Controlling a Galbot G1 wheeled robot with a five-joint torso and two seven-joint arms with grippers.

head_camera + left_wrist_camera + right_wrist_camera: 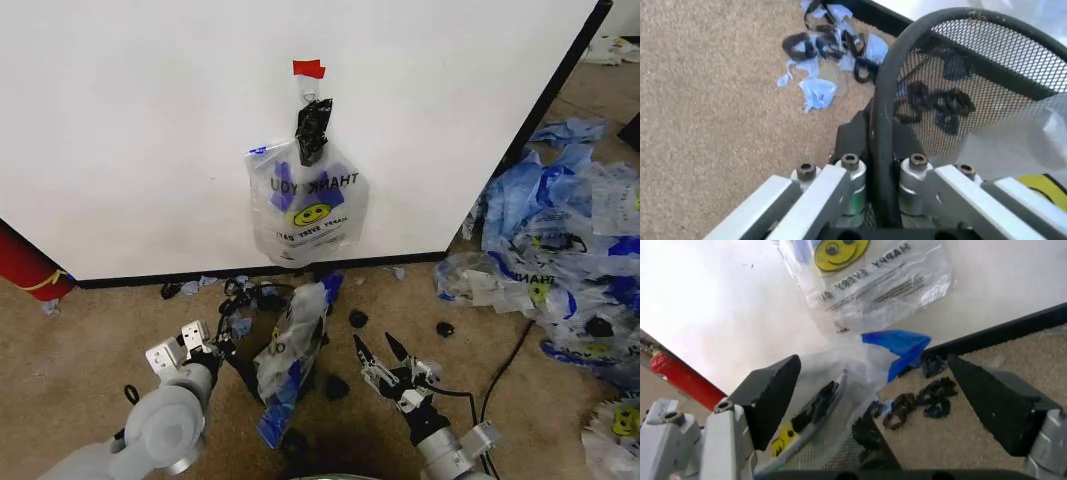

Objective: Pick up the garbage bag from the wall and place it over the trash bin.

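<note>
The garbage bag (305, 200) hangs on the white wall (130, 130) under a piece of red tape (308, 68), with a small black bag (312, 128) above it; its smiley print (840, 250) also faces the right wrist camera. On the floor below, my left gripper (222, 348) is shut on the rim of the black mesh trash bin (973, 65), which sits tilted. A second see-through bag (290, 350) with a blue handle (899, 346) drapes over the bin. My right gripper (385, 358) stands open to the bin's right, holding nothing.
A pile of similar bags (570, 240) covers the floor at the right. The red cylinder (25, 265) stands at the left by the wall. Black and blue scraps (240, 295) lie along the wall's base strip, and a black cable (500, 380) runs beside my right arm.
</note>
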